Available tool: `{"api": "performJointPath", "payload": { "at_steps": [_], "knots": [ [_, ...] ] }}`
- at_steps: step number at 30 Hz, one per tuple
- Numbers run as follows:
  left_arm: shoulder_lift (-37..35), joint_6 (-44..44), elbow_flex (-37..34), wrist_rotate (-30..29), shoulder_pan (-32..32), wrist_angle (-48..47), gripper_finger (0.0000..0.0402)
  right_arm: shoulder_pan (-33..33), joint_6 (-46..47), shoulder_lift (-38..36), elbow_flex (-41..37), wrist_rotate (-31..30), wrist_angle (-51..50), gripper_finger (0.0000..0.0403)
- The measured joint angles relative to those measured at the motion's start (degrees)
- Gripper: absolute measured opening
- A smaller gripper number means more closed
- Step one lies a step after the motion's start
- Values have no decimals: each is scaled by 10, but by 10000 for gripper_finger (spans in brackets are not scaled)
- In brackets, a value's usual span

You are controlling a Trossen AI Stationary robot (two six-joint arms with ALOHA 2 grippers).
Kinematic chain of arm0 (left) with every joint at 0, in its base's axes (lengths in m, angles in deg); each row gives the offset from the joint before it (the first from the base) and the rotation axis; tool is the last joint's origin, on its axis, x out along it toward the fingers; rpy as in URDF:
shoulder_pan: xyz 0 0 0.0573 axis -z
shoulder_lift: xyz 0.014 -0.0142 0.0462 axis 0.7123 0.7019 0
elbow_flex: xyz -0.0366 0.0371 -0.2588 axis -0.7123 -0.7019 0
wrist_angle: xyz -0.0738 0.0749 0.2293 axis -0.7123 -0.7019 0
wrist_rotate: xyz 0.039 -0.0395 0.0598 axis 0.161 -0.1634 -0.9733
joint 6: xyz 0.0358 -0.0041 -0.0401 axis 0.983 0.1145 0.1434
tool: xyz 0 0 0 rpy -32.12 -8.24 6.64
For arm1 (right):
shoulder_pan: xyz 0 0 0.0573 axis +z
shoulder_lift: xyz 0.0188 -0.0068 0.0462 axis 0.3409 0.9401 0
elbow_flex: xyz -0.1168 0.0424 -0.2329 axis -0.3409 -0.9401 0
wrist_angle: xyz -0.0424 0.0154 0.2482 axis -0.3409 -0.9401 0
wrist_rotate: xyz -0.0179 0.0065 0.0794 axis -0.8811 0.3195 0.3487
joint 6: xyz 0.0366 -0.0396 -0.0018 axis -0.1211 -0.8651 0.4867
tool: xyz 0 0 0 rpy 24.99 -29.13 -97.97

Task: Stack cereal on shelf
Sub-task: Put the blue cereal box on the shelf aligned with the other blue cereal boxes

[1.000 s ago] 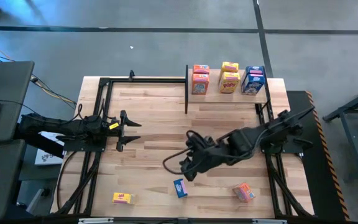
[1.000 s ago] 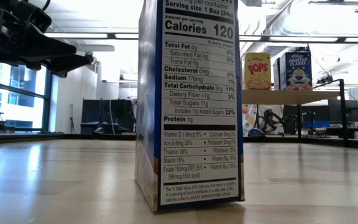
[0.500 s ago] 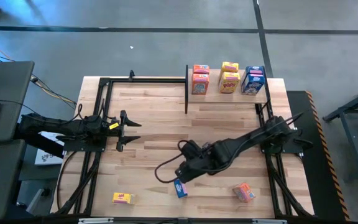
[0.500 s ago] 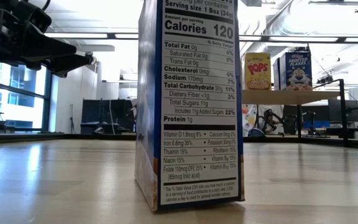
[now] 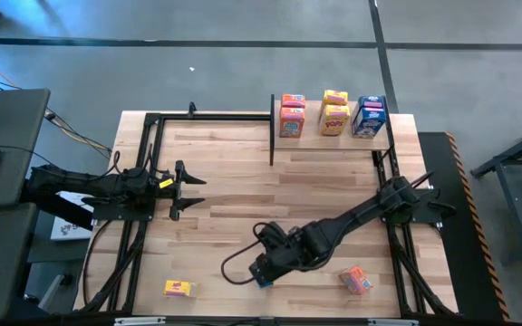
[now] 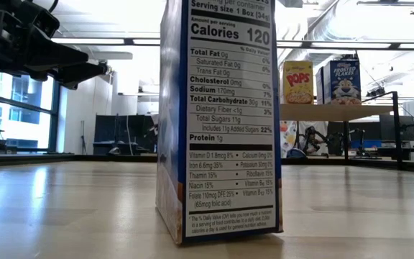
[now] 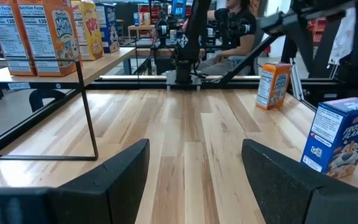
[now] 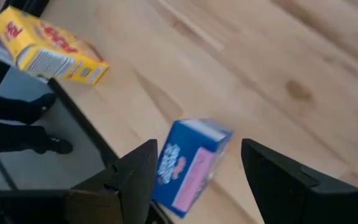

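Our right pincer (image 5: 263,270), jaws spread, has dropped over the blue box (image 8: 188,168) since a moment ago, so grasping it comes next.

Blue cereal box (image 5: 263,274) upright near table front
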Motion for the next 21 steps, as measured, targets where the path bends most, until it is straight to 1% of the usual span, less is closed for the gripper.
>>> {"api": "performJointPath", "payload": {
  "at_steps": [7, 17, 21],
  "knots": [
    [0, 0, 0, 0, 0, 0, 246, 18, 20, 15, 0, 12, 24, 231],
    [0, 0, 0, 0, 0, -1, 246, 38, 38, 41, 0, 8, 41, 278],
    [0, 0, 0, 0, 0, 0, 246, 38, 39, 52, 0, 7, 46, 286]
  ]
}}
